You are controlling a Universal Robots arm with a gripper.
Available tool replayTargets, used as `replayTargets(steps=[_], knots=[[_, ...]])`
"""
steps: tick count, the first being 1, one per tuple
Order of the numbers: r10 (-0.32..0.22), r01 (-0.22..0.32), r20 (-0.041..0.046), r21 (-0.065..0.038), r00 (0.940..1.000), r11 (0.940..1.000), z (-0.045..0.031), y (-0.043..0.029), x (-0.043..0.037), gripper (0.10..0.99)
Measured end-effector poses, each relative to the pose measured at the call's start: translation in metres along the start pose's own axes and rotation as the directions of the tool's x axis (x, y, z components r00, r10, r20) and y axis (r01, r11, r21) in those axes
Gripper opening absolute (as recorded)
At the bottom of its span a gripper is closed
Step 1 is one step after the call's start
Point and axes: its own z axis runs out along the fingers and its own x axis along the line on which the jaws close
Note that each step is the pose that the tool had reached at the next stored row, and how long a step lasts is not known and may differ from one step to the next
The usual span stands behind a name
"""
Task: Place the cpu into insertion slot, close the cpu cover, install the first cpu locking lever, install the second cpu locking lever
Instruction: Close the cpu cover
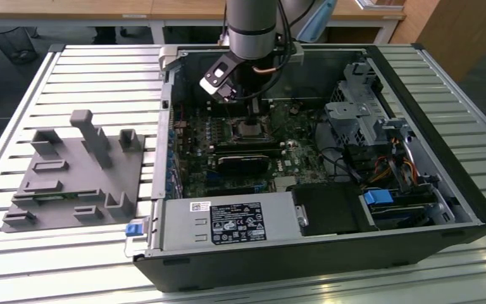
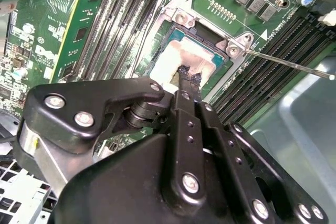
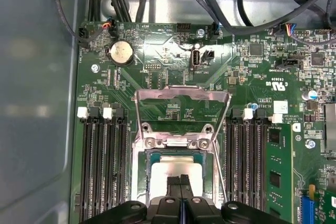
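The silvery cpu (image 3: 176, 168) lies flat inside the insertion slot (image 3: 178, 153) on the green board. In both wrist views my gripper (image 3: 180, 181) stands right over it, fingers shut together, tips (image 2: 184, 72) resting on the chip's top face (image 2: 170, 56). Nothing is held between the fingers. The cpu cover (image 3: 182, 93), a thin metal frame with a window, stands swung up and open behind the slot. A thin locking lever rod (image 2: 294, 65) sticks out freely beside the socket. In the exterior view the gripper (image 1: 250, 123) reaches down into the open computer case.
Long black memory slots (image 3: 100, 166) flank the socket on both sides. A black module (image 1: 241, 163) sits just in front of the socket, the power supply (image 1: 226, 221) nearer still. Cables and a drive cage (image 1: 369, 126) crowd the exterior view's right. A grey fixture (image 1: 74, 171) lies outside the case.
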Motion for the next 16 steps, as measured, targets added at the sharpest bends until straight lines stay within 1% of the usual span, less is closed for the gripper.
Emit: replayTargets(steps=[7,13,16], knots=[[0.0,0.0,-0.0017,0.002,1.0,1.0,-0.0087,0.0007,-0.0001,0.122],[0.0,0.0,-0.0016,0.003,1.0,1.0,-0.0189,0.0014,-0.0002,0.122],[0.0,0.0,-0.0017,0.004,1.0,1.0,-0.0258,0.002,-0.0003,0.122]])
